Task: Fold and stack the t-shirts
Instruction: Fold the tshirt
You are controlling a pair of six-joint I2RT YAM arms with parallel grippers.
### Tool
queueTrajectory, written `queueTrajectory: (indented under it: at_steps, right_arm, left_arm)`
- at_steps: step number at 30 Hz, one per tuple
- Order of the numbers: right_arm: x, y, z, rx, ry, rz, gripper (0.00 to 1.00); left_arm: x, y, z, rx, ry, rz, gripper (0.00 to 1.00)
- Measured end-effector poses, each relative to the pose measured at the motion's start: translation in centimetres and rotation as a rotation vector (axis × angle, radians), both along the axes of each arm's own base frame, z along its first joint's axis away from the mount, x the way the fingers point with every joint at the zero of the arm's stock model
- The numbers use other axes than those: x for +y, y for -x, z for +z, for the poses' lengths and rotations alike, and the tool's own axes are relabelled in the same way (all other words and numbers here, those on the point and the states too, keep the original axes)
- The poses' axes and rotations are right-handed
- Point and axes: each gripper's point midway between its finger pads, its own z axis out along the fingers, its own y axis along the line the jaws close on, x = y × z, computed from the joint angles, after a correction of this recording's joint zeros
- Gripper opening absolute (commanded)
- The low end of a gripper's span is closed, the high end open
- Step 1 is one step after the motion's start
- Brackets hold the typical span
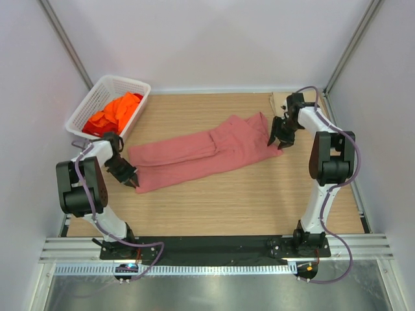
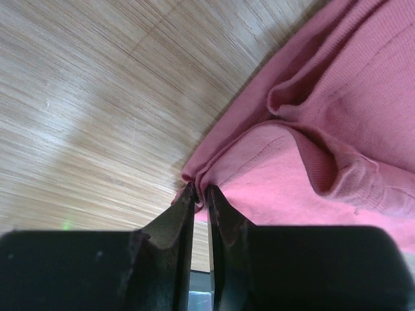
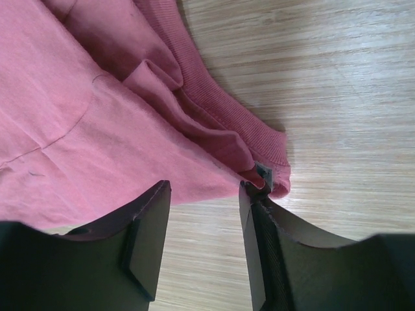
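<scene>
A salmon-pink t-shirt (image 1: 201, 155), soft knit with ribbed hems, lies in a long folded band on the wood-grain counter (image 1: 227, 201), stretching away from the white lattice basket (image 1: 123, 81). Nearest the basket, the left claw (image 2: 200, 189) pinches 1 corner, jaws narrow. At the far end the right claw (image 3: 204, 191) stands wide astride another corner, apparently to lift both ends together. Crumpled orange t-shirts (image 1: 117, 111) wait inside the basket.

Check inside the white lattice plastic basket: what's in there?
Crumpled bright orange t-shirts fill the white lattice plastic basket, with a sliver of red fabric at its far rim. Whatever lies beneath the orange pile is covered; how many shirts can't be told.
</scene>
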Motion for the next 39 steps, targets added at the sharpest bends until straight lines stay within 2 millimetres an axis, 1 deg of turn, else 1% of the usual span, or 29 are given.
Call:
queueTrajectory:
  at_steps: [2,6,11,13,15,17,20,25,27,29,30,34,37,39]
  right_arm:
    - [0.0,0.0,-0.3,0.006,0.004,0.003,0.57]
    - [-0.4,0.0,-0.5,0.009,0.027,0.004,0.57]
    - [-0.7,-0.8,-0.2,-0.008,0.044,0.007,0.57]
    - [-0.7,-1.2,-0.2,-0.014,0.046,0.009,0.57]
    - [-0.7,-1.4,-0.5,-0.011,0.046,0.012,0.54]
    - [-0.5,-1.3,-0.9,-0.001,0.043,0.016,0.53]
    - [0.0,-1.0,-1.4,0.01,0.039,0.027,0.5]
    - [0.9,-0.2,-2.1,0.029,0.038,0.047,0.38]
    - [1.0,0.0,-2.2,0.034,0.04,0.05,0.29]
    - [0.9,0.0,-2.3,0.033,0.043,0.048,0.06]
    - [0.9,-0.1,-2.2,0.032,0.046,0.047,0.02]
    - [0.4,0.1,-2.1,0.037,0.074,0.028,0.02]
    - [-0.2,0.5,-1.0,0.018,0.104,0.009,0.02]
    - [-0.7,1.1,0.2,-0.01,0.127,-0.005,0.01]
  left_arm:
    - [0.0,0.0,0.0,-0.001,0.0,-0.001,0.13]
    - [-0.1,0.2,0.1,-0.004,0.0,-0.002,0.13]
    - [-0.2,0.6,0.2,-0.003,0.004,-0.002,0.13]
    - [-0.3,0.8,0.2,-0.001,0.008,-0.003,0.13]
    - [-0.3,0.9,0.2,0.001,0.008,-0.005,0.1]
    - [-0.3,1.0,0.3,-0.001,0.008,-0.008,0.07]
    - [-0.3,0.9,0.4,-0.007,0.007,-0.009,0.06]
    - [-0.3,0.9,0.7,-0.015,0.007,-0.008,0.04]
    - [-0.3,1.0,0.8,-0.014,0.008,-0.008,0.01]
    - [-0.4,1.1,0.9,-0.012,0.009,-0.002,0.0]
    - [-0.4,1.1,0.9,-0.011,0.009,0.001,0.0]
    - [-0.6,1.5,1.2,0.0,0.012,0.019,0.0]
    - [-0.7,2.0,1.7,-0.001,0.01,0.056,0.0]
    - [-1.0,2.8,2.0,-0.003,0.01,0.084,0.0]
